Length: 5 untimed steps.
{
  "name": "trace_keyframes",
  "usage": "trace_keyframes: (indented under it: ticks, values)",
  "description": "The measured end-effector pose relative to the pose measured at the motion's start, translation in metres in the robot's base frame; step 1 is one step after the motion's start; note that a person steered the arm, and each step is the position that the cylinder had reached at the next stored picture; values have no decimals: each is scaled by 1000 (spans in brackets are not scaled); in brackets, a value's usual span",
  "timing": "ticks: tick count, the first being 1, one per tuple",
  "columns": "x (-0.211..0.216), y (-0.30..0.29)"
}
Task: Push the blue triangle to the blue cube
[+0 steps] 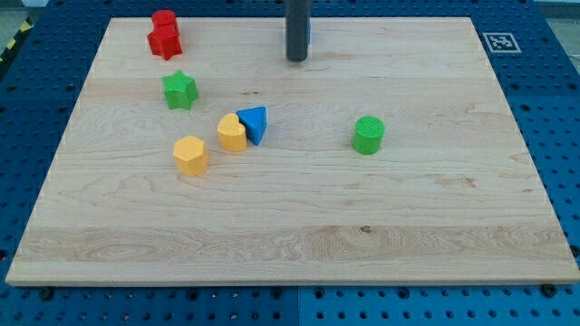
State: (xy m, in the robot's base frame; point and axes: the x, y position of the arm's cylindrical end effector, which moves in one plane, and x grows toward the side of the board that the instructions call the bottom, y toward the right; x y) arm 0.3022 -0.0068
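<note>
The blue triangle (255, 123) lies left of the board's middle, touching a yellow rounded block (232, 133) on its left. The dark rod comes down from the view's top, and my tip (296, 59) rests on the board near the top middle, well above and to the right of the blue triangle. A sliver of blue (309, 32) shows just behind the rod's right side; it looks like the blue cube, mostly hidden by the rod.
A red block (164, 36) sits at the top left. A green star (179, 90) lies below it. A yellow hexagonal block (190, 155) lies lower left of the triangle. A green cylinder (368, 135) stands right of the middle. An ArUco tag (499, 41) marks the top right corner.
</note>
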Motion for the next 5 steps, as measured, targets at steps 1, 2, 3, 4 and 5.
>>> trace_keyframes:
  ticks: [1,2,3,4,5]
  values:
    - [40,-57]
    - [73,-104]
    - [94,-106]
    - [112,-106]
    - [115,-105]
